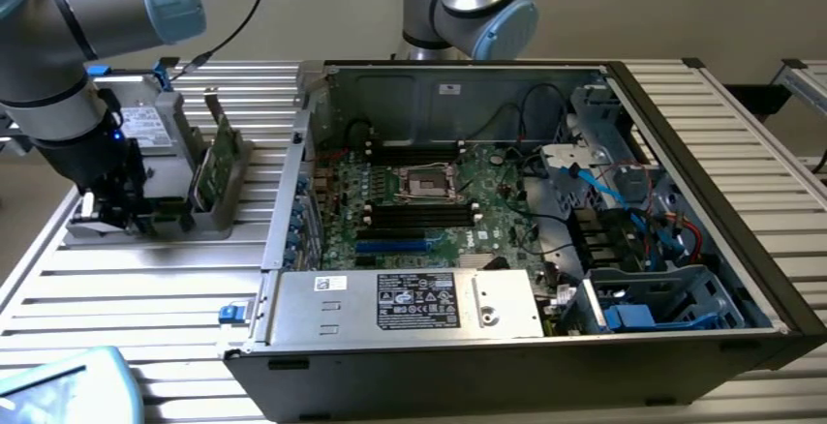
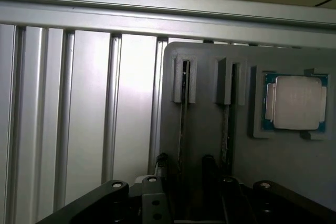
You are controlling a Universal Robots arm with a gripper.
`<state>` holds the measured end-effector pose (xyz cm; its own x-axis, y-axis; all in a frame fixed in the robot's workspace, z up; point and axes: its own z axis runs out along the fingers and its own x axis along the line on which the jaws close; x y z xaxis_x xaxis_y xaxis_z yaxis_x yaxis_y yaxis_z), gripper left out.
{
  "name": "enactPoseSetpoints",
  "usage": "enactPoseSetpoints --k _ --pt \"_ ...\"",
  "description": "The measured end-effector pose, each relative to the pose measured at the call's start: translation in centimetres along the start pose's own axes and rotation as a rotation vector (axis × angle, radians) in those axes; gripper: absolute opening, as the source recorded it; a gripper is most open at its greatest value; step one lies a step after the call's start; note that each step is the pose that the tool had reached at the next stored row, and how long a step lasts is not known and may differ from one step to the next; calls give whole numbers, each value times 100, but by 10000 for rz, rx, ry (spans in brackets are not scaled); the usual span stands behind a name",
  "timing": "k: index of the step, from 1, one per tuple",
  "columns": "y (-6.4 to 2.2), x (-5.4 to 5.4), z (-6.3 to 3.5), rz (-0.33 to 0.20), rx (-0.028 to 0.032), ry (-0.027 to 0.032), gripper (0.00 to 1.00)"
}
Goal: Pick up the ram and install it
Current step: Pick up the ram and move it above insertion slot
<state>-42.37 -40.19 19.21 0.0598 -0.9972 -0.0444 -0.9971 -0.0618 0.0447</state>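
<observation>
The ram (image 2: 181, 124) stands on edge in a slot of the grey holder (image 2: 207, 129), seen edge-on as a thin dark strip. A second similar stick (image 2: 226, 124) stands in the neighbouring slot. My gripper (image 2: 184, 163) is open and hangs low over the holder, one finger (image 2: 160, 162) on each side of the first stick, not clamping it. In the exterior view my gripper (image 1: 110, 206) is at the left end of the holder (image 1: 174, 223), left of the open computer case. The black memory slots (image 1: 413, 213) lie on the motherboard inside the case.
A square silver processor chip (image 2: 294, 102) sits in a recess of the holder. Taller green cards (image 1: 213, 163) stand upright in the holder. The open case (image 1: 543, 211) holds cables, a drive cage and a power supply (image 1: 407, 303). A second arm (image 1: 466, 8) stands behind it.
</observation>
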Motion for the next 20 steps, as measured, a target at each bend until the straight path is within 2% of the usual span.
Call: enactPoseSetpoints --k 2,6,8,9,11,20 --pt "0 0 0 2 -10 24 40" --pt "1 -1 0 3 -23 24 38" --pt "1 -1 -1 4 -26 24 24" --pt "1 0 -1 4 -27 25 24" --pt "1 -1 0 4 -28 24 14" --pt "0 0 -1 3 -34 24 14"
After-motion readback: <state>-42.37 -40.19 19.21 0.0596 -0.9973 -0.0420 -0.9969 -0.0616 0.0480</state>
